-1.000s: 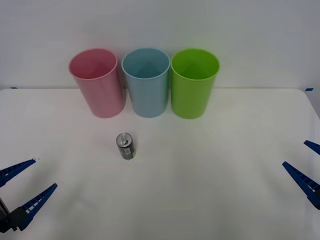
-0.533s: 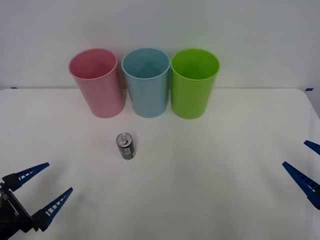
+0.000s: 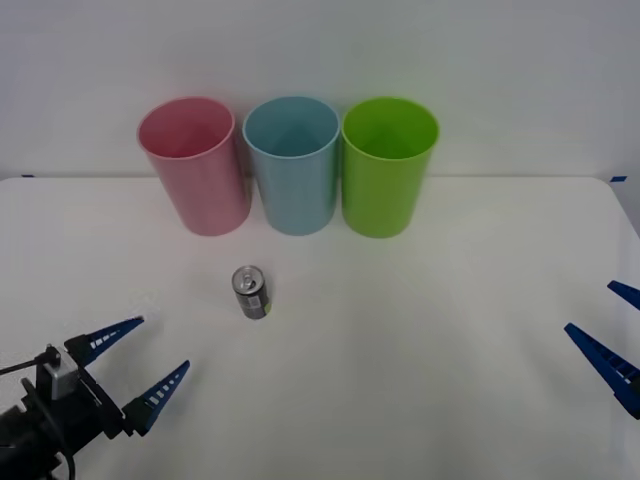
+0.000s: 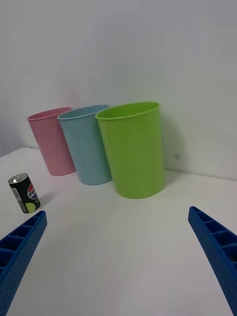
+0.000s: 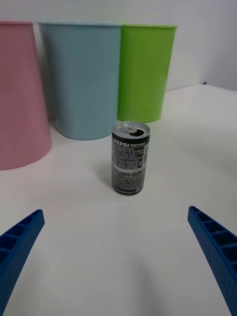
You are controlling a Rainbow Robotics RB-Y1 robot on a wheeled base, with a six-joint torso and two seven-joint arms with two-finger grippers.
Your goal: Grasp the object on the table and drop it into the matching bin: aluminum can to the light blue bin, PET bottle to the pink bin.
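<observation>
A small dark grey aluminum can (image 3: 251, 292) (image 5: 130, 158) (image 4: 24, 192) with a silver top stands upright on the white table (image 3: 420, 330), in front of the pink bin (image 3: 195, 165) (image 5: 19, 94) (image 4: 52, 140) and the light blue bin (image 3: 293, 163) (image 5: 81, 79) (image 4: 88, 144). My left gripper (image 3: 138, 363) (image 5: 118, 264) is open at the front left, pointing at the can with a gap between them. My right gripper (image 3: 612, 330) (image 4: 118, 259) stays open at the table's right edge.
A lime green bin (image 3: 388, 165) (image 4: 133, 148) (image 5: 145, 71) stands right of the light blue one; the three bins form a row at the table's back, against a white wall.
My left gripper has moved forward and to the right toward the can, still open. The can, the bins and the right gripper have not moved.
</observation>
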